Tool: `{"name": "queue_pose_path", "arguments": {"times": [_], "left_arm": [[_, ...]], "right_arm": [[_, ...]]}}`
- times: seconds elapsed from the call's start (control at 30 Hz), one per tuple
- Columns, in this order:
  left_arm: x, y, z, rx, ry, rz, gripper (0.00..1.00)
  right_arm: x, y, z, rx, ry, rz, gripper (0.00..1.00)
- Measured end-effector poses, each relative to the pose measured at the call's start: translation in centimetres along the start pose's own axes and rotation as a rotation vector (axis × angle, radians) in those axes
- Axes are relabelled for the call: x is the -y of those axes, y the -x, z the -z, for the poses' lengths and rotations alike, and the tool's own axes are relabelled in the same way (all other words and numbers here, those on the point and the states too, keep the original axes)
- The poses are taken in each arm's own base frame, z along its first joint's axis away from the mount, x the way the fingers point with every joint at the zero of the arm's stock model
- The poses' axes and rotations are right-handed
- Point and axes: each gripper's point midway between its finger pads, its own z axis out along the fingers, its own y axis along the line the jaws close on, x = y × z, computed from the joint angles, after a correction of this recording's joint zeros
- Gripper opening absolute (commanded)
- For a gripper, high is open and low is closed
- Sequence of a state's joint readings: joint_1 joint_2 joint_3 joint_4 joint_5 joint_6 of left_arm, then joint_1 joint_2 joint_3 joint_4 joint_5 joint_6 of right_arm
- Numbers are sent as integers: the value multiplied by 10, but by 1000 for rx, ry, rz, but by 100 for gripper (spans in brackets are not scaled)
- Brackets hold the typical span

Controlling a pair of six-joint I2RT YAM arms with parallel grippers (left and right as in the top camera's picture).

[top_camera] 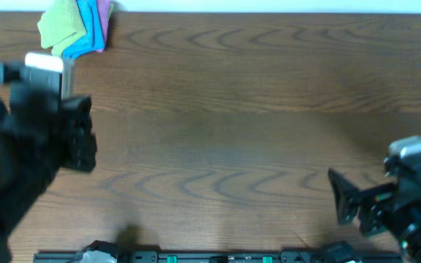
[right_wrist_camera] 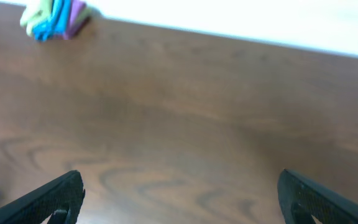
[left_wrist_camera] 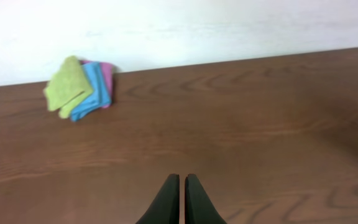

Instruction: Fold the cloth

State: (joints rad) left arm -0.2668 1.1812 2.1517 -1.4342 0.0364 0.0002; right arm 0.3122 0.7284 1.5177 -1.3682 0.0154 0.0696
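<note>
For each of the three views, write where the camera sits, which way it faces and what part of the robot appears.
Overhead: above the table, looking straight down; left arm and right arm show.
Left wrist: high, facing the far edge; shut left pincer shows.
Right wrist: high, facing the far left corner; open right pincer shows.
Shared: all three show the green cloth at the far edge.

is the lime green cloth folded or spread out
Folded: the small lime-green fabric cloth sits as a compact wedge atop the bright blue cloth.
</note>
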Motion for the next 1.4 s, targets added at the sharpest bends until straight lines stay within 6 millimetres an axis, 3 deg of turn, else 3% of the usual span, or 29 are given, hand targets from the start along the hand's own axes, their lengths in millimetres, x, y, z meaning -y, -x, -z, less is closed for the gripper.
{"name": "queue_pose_path", "arguments": {"times": [0.13, 0.23, 0.27, 0.3, 0.33, 0.37, 0.67, 1.0, 1.4], "left_arm": [[-7, -37, 8, 3, 30, -5, 6], [-11, -65, 4, -10, 39, -5, 12], [-12, -74, 2, -24, 41, -6, 25], [-13, -83, -1, -37, 45, -5, 52], [-13, -91, -5, -55, 47, -5, 90], [-13, -96, -7, -71, 49, -6, 95], [-14, -100, -10, -84, 49, -6, 95], [-15, -122, -6, -176, 56, -11, 95], [-26, -121, -5, -171, 116, -10, 95]], "right_arm": [[3, -39, -12, -61, -8, -1, 99], [4, -51, -17, -88, -11, -24, 99], [4, -51, -17, -91, -11, -29, 99], [4, -52, -18, -94, -12, -35, 99], [4, -53, -18, -96, -12, -39, 99], [4, -53, -18, -97, -12, -43, 99], [4, -53, -18, -97, -13, -51, 99], [4, -53, -18, -97, -13, -51, 99], [4, -53, -18, -97, -13, -51, 99]]}}
